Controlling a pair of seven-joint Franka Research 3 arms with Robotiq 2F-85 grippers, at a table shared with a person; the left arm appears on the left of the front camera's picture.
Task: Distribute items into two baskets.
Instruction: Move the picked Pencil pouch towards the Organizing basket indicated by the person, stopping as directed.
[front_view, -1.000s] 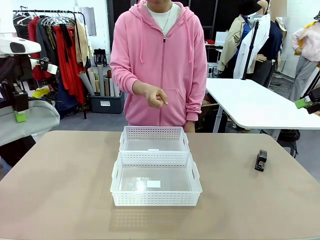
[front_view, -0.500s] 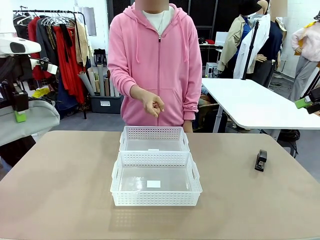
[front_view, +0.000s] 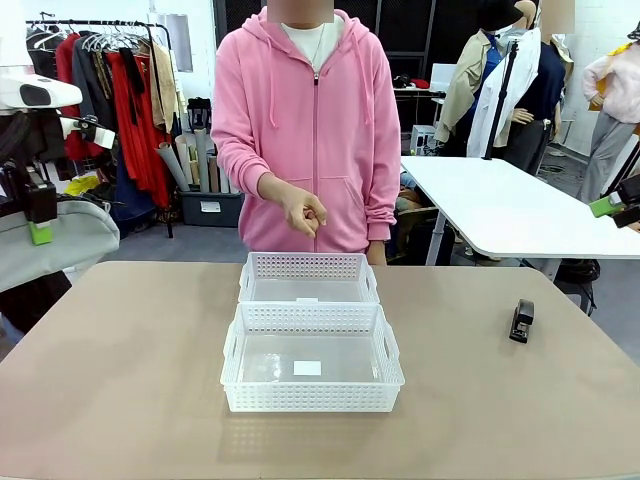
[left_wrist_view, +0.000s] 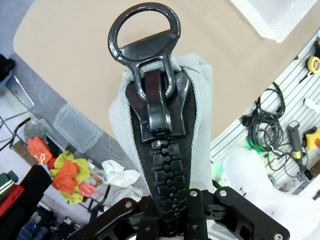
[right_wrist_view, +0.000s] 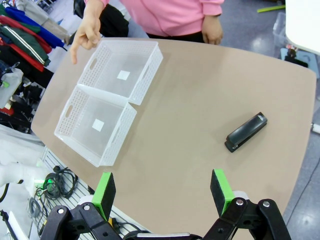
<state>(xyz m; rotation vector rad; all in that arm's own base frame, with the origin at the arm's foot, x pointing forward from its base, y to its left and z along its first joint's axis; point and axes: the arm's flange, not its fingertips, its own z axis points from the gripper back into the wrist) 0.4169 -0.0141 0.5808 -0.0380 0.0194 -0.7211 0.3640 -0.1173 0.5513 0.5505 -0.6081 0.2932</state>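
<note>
Left gripper (left_wrist_view: 172, 207): jaws clamped tight on the pouch (left_wrist_view: 200, 125), held up off the left side of the table (front_view: 130, 360)
Pouch: grey fabric, its black zipper (left_wrist_view: 155, 115) and ring pull rising from between the fingers; the grey shape at the front view's left edge may be the same pouch
Right gripper (right_wrist_view: 162, 192): jaws wide, nothing between the green pads, high above the table's right side
Stapler (front_view: 521, 320): black, lying on the table at the right, well apart from both baskets
Near basket (front_view: 310, 398): white, mid-table
Far basket (front_view: 305, 266): same size, touching the near one's far side
Person: pink hoodie at the far edge, one hand (front_view: 300, 212) raised above the far basket, finger pointing down
</note>
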